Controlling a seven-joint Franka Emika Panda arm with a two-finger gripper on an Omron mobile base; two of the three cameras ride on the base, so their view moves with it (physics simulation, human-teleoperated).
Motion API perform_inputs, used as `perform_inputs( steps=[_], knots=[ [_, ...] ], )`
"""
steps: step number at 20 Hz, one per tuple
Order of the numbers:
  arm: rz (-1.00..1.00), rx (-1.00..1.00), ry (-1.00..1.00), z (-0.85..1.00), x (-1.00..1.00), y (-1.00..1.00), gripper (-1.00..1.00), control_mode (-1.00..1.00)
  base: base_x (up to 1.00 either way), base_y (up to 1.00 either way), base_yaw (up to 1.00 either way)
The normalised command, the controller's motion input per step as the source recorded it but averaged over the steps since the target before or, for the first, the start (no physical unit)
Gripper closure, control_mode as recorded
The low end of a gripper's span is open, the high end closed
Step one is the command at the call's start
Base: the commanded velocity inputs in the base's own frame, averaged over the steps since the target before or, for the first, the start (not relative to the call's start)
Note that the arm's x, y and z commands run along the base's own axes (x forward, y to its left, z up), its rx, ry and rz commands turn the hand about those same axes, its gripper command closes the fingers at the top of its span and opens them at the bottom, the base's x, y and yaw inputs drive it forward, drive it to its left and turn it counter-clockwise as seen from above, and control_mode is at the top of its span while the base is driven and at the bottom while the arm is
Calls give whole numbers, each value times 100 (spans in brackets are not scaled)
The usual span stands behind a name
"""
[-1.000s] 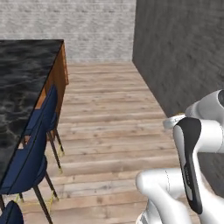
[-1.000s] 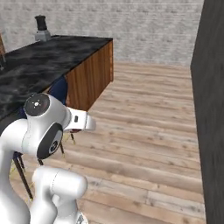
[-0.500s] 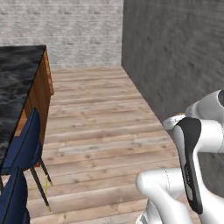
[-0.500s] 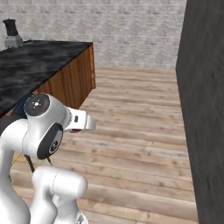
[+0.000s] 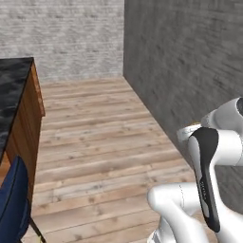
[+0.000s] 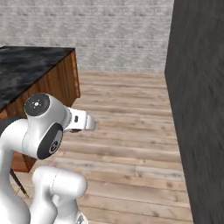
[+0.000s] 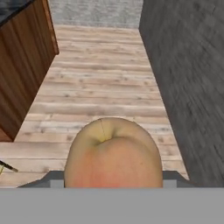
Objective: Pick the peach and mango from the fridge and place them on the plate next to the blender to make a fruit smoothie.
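A rounded fruit, yellow-tan above and reddish below, the peach (image 7: 112,153), sat at the near edge between the gripper's (image 7: 113,181) grey finger ends, which showed just at either side of it and clamped it. A stem dimple marked its top. Beyond it a light wooden plank floor (image 7: 98,87) ran to a pale brick wall (image 7: 94,11) at the far end. On the left stood a wood-panelled counter (image 7: 24,57) with a dark top. A dark grey wall (image 7: 188,78) rose along the right.
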Motion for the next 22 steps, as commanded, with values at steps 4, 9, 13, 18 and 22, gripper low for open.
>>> perform_inputs(
  steps=[4,9,13,18,22],
  knots=[
    [0,0,0,0,0,0,100,100,100,0,-17],
    [0,0,0,0,0,0,100,100,100,0,-16],
    [0,0,0,0,0,0,100,100,100,0,-4],
    [0,0,0,0,0,0,100,100,100,0,-1],
    [0,0,0,0,0,0,100,100,100,11,0]
  ],
)
